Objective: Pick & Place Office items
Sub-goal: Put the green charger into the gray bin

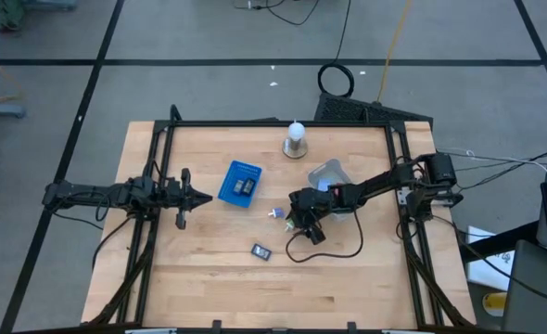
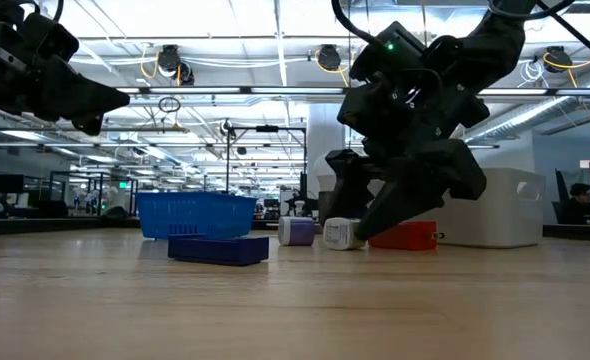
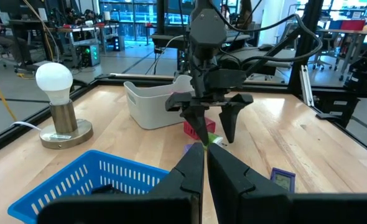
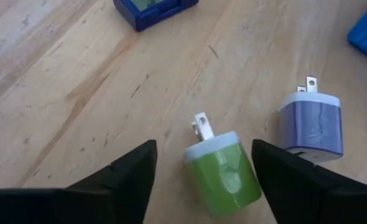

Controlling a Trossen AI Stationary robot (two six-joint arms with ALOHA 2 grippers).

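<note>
My right gripper (image 4: 203,149) is open and hangs low over the table's middle (image 1: 301,221). A small green plug adapter with a white cap (image 4: 224,173) lies flat on the wood between its fingers, with a gap on each side. A purple one (image 4: 311,124) lies just beside it (image 1: 276,214). A dark blue rectangular piece (image 4: 155,9) lies nearer the table's near edge (image 1: 261,250). A red block (image 2: 405,236) sits by the tray. My left gripper (image 3: 204,152) is shut and hovers at the table's left (image 1: 204,196), touching nothing.
The blue mesh basket (image 1: 240,182) stands left of centre with dark pieces inside. The clear grey tray (image 1: 329,174) sits behind my right gripper. A white knob on a round base (image 1: 296,139) stands near the far edge. Bare wood lies toward the near edge.
</note>
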